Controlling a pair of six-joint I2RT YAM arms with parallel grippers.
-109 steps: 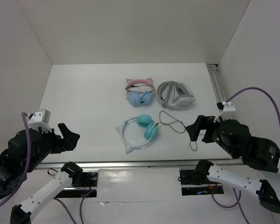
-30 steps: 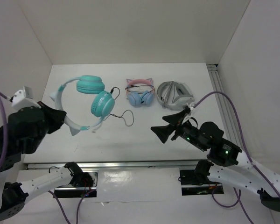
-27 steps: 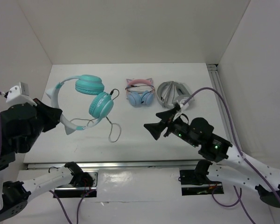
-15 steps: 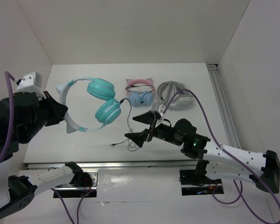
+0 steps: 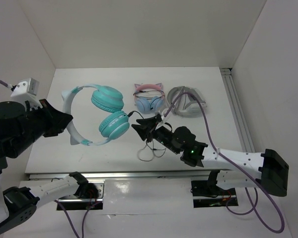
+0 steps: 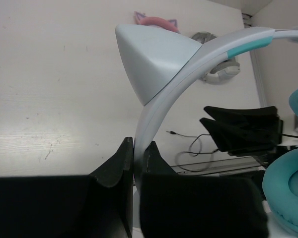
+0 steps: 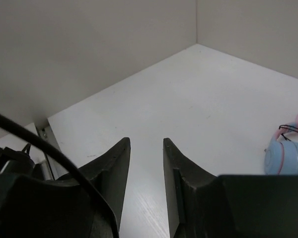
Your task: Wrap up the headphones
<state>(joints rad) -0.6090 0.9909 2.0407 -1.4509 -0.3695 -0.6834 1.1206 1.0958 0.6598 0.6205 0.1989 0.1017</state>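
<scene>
The teal headphones (image 5: 113, 124) hang above the white table (image 5: 89, 79) in the left half of the overhead view, well clear of the surface. The left gripper (image 6: 136, 148) is clamped on the translucent headband (image 6: 164, 94) just below one pointed cat ear (image 6: 149, 64), and both ear cups dangle toward the centre of the frame. The thin black cable (image 5: 149, 151) runs from the lower cup down to a loose loop on the table at lower centre, with its plug end lying free there

The right gripper (image 5: 139, 126) sits right beside that lower cup, where the cable leaves it. In its own wrist view the claw stands partly apart, bare table shows through the gap, and the cable (image 7: 49, 148) crosses in front of one finger rather than between them

So the lift looks done, while no turn of cable is visible around the band or cups. By my reading the wrapping itself is not yet begun: catching the cable and winding it remain. The pink-banded headphones (image 5: 149, 99) and the folded grey headphones (image 5: 186, 101) lie untouched at upper centre
</scene>
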